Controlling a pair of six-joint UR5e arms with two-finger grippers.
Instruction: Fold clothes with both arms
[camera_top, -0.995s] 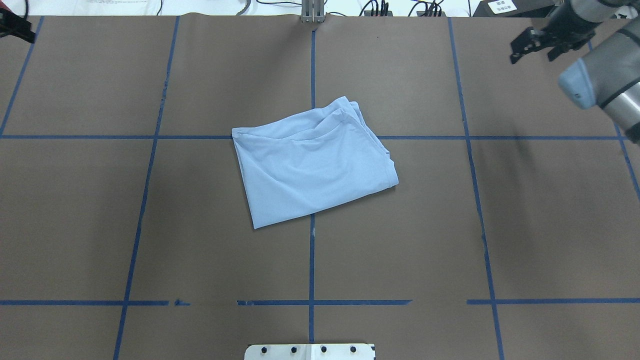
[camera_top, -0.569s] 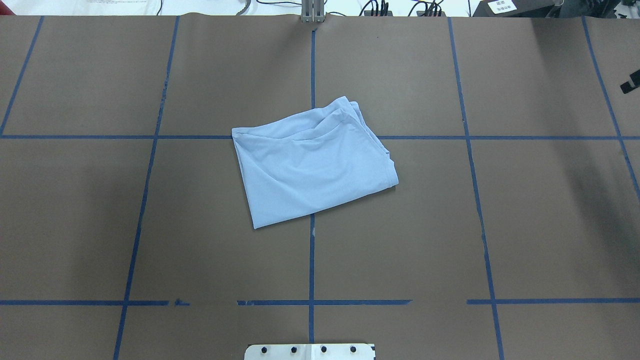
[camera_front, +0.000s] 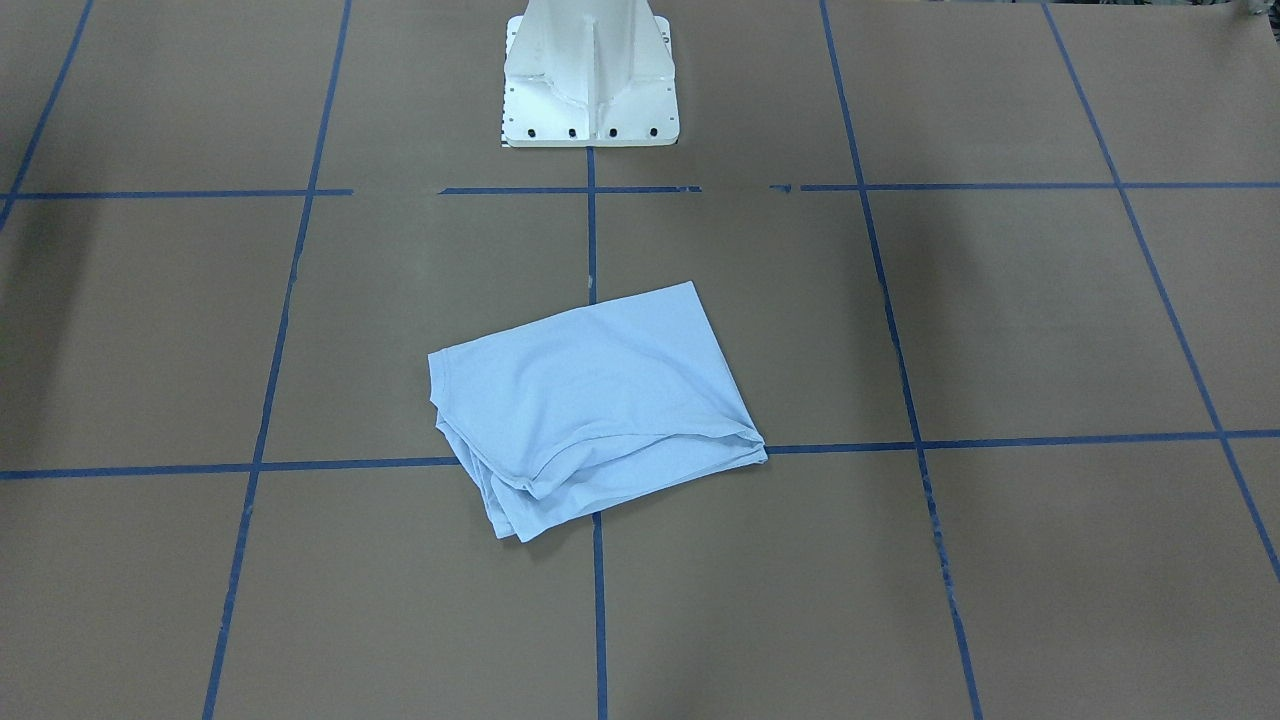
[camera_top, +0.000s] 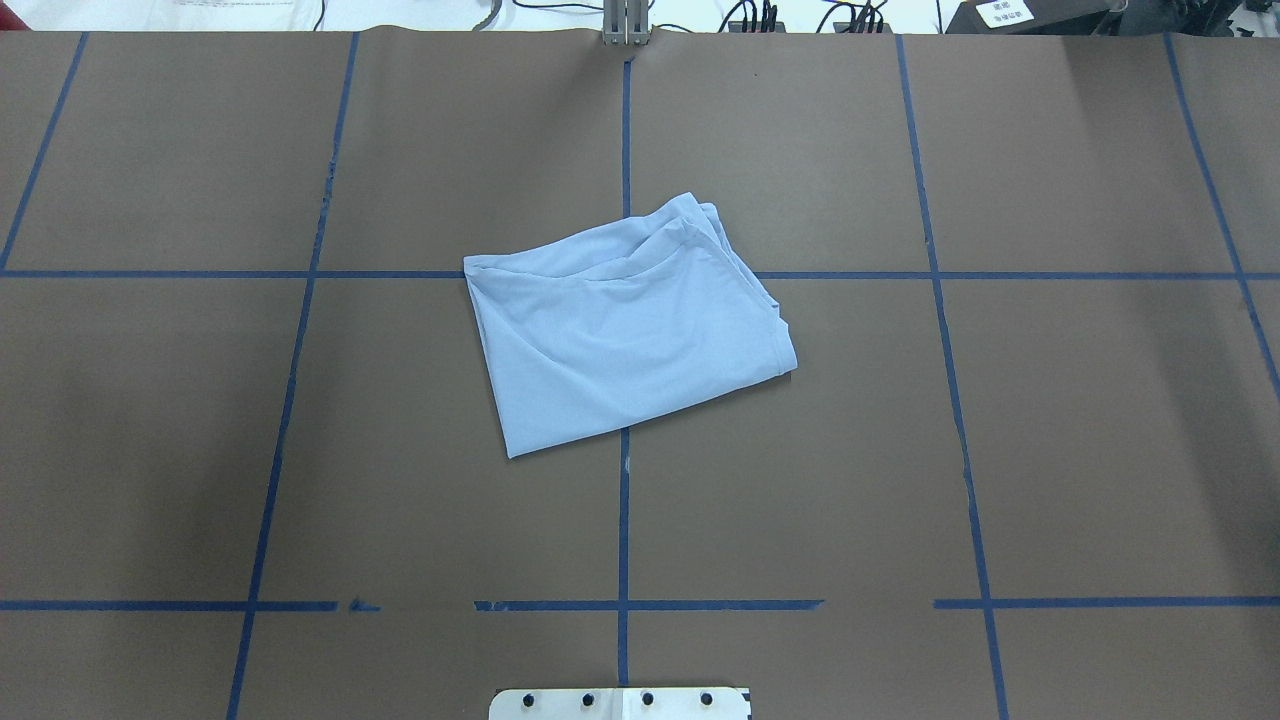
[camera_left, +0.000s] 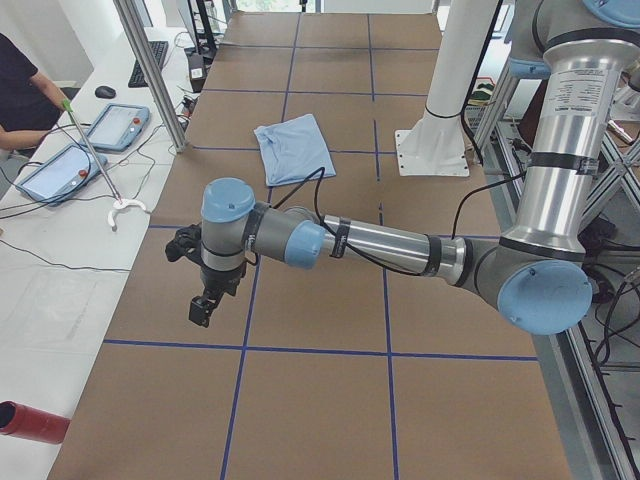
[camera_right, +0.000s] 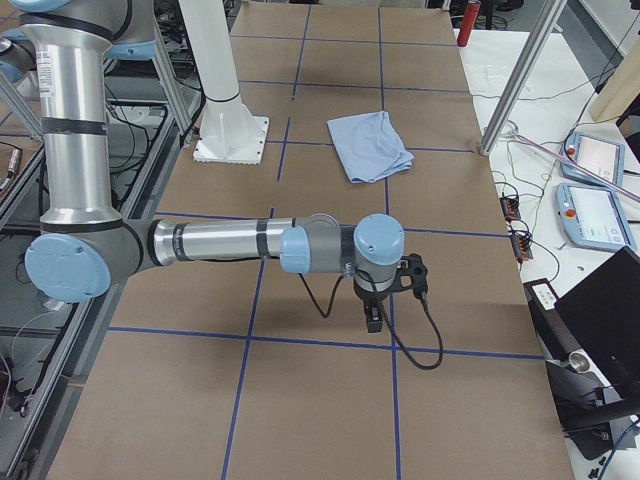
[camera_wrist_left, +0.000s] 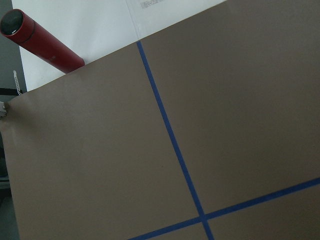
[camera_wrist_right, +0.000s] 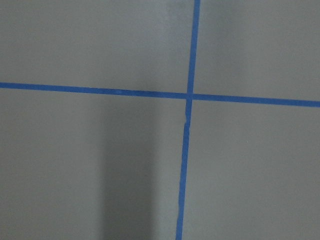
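Observation:
The light blue T-shirt (camera_top: 625, 330) lies folded into a rough rectangle at the middle of the brown table, also seen in the front-facing view (camera_front: 590, 405). No gripper touches it. My left gripper (camera_left: 203, 305) hangs over the table's left end, far from the T-shirt (camera_left: 293, 145); it is open. My right gripper (camera_right: 373, 318) hangs over the right end, equally far from the T-shirt (camera_right: 370, 145), state unclear. The right wrist view shows only brown paper and blue tape; the left one also shows the red cylinder and the white surface beyond the paper.
The white pedestal base (camera_front: 590, 75) stands at the robot's side of the table. A red cylinder (camera_wrist_left: 40, 42) lies off the left end. A person's arm and tablets (camera_left: 115, 125) are beyond the far edge, with a metal post (camera_left: 150, 70).
Both grippers have left the overhead view, the right one out past the right edge and the left one out at the top left corner. The T-shirt has not moved.

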